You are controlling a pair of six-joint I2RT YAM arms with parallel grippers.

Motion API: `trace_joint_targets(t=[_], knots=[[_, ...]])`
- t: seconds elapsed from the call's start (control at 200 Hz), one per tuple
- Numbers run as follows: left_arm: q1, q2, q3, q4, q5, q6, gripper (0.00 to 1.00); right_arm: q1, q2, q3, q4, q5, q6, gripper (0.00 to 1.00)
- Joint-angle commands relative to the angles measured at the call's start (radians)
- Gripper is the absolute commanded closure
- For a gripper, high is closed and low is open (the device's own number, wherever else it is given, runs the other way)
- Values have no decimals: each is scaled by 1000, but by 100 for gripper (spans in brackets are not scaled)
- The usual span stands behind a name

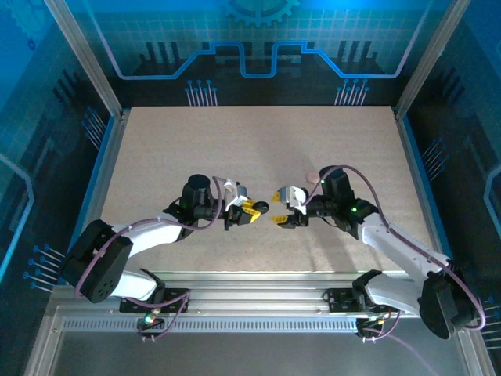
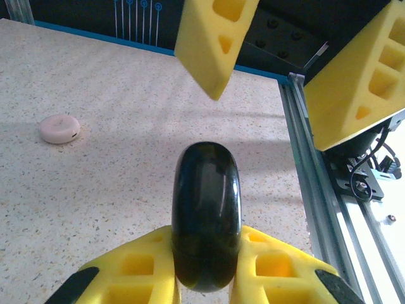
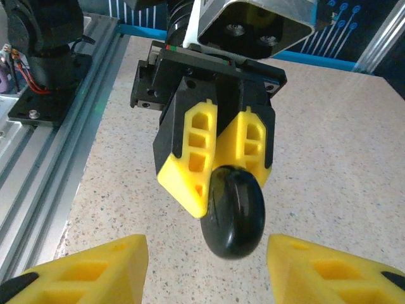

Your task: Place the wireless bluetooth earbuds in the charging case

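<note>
Two robot arms meet head-on over the middle of a speckled beige worktop [image 1: 258,141], framed by blue-lit panels. In the overhead view the left arm [image 1: 149,235] reaches in from 8 o'clock and the right arm [image 1: 399,243] from 4 o'clock. Their yellow-fingered claws face each other just below the worktop's centre.

The left claw [image 1: 253,210] points toward 3 o'clock and is closed tight on the charging case [image 3: 233,212], a glossy black round puck. Its two fingers press on the case's flat faces, so the left wrist camera sees the case edge-on, standing up between the yellow pads. The case is held in the air above the worktop, at the tip of the left claw and directly in front of the right one.

The right claw [image 1: 279,218] points toward 9 o'clock and is partly open. Its two fingers are spread to either side of the case, and it has hold of nothing. From the right wrist camera those fingers sit at 7 and 5 o'clock of the black puck.

One small pale pink disc [image 2: 59,128] lies flat on the worktop at about 1 o'clock of the right claw in the overhead view, near it but apart from both claws.
</note>
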Motion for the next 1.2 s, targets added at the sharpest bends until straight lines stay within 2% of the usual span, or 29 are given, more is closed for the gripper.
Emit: trace_joint_targets(t=[0.0,0.215,0.48,0.775,0.94,1.116,1.196], knots=[[-4,-33,12,9,28,26,93,-20,-17,-14,20,21,0,47],[-5,-31,-7,65,57,21,93,-18,95,78,-63,-67,-31,48],[-7,-34,-9,63,59,23,93,10,215,155,-81,-142,-59,51],[-8,-39,-5,57,56,25,93,16,277,207,-143,-178,-102,64],[-9,-42,-4,49,41,28,92,16,289,208,-152,-169,-114,84],[-9,-40,-1,32,24,38,89,16,285,208,-155,-142,-116,87],[-8,-39,-1,32,18,38,84,16,279,208,-153,-128,-117,87]])
